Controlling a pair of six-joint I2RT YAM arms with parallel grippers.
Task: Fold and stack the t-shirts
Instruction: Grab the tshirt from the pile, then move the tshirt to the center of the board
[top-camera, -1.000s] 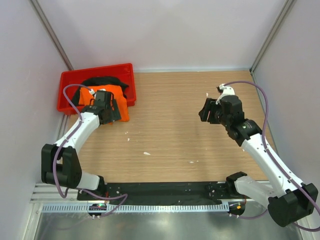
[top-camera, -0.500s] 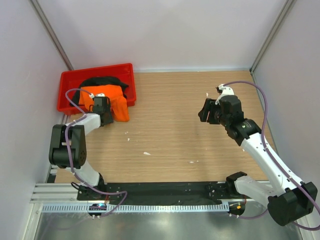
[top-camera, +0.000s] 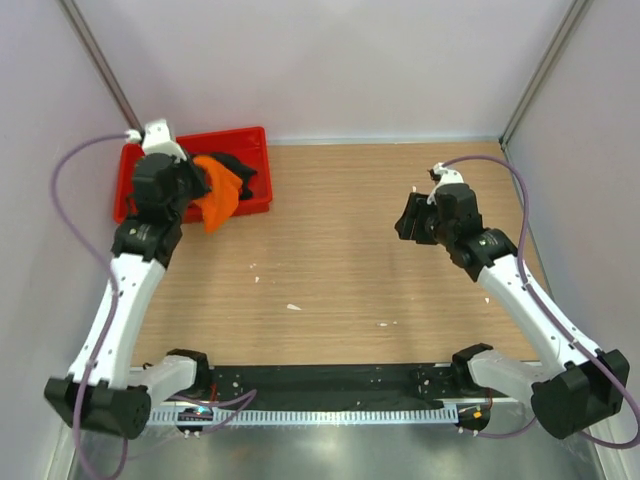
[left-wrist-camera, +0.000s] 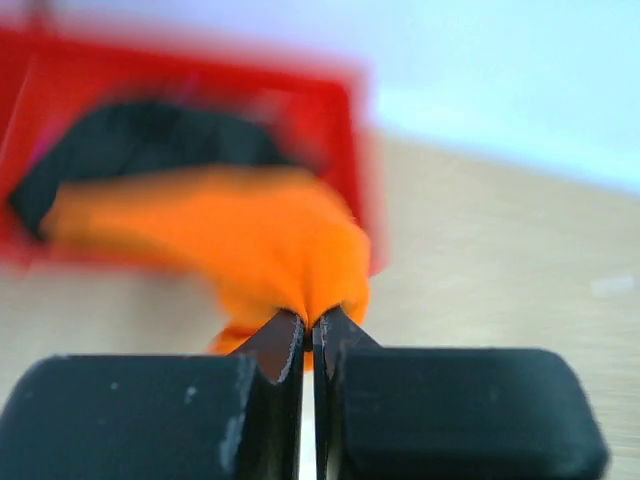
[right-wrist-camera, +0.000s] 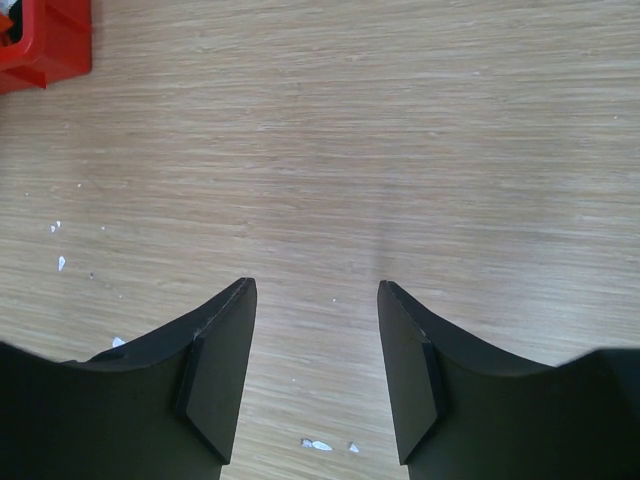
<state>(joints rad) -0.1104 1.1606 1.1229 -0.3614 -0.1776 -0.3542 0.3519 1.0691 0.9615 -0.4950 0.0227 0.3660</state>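
The orange shirt (top-camera: 218, 192) is soft, light knit cloth bunched into loose folds. It sits at about ten o'clock on the table, partly in the bin and partly draped over the bin's near wall toward five o'clock. The left gripper (left-wrist-camera: 310, 322) is closed tight on a pinch of it, and the cloth puckers to a gathered point where it enters the fingers (left-wrist-camera: 280, 350), which meet with barely a slit between them. I judge it will weigh next to nothing but will sag, stretch and swing from any single hold, and so thin a pinch could slip. It has no stiffness, so laying it flat will likely want holds at two spread points, such as the shoulders or the hem corners. The black shirt (top-camera: 236, 166) lies crumpled at the orange one's twelve o'clock, inside the bin, and looks equally limp; the wrist view is too blurred to show any tag. The bin (top-camera: 232, 134) is hard, glossy red plastic, shallow and rectangular with a raised rim. The table (top-camera: 350, 280) is matte pale wood grain with a few white flecks (top-camera: 292, 306) near its centre, and cloth will probably drag on it rather than glide. At about three o'clock the right gripper (top-camera: 412, 222) hovers over bare wood, its black wedge-shaped fingers (right-wrist-camera: 215, 370) parted with a clear gap, holding nothing.
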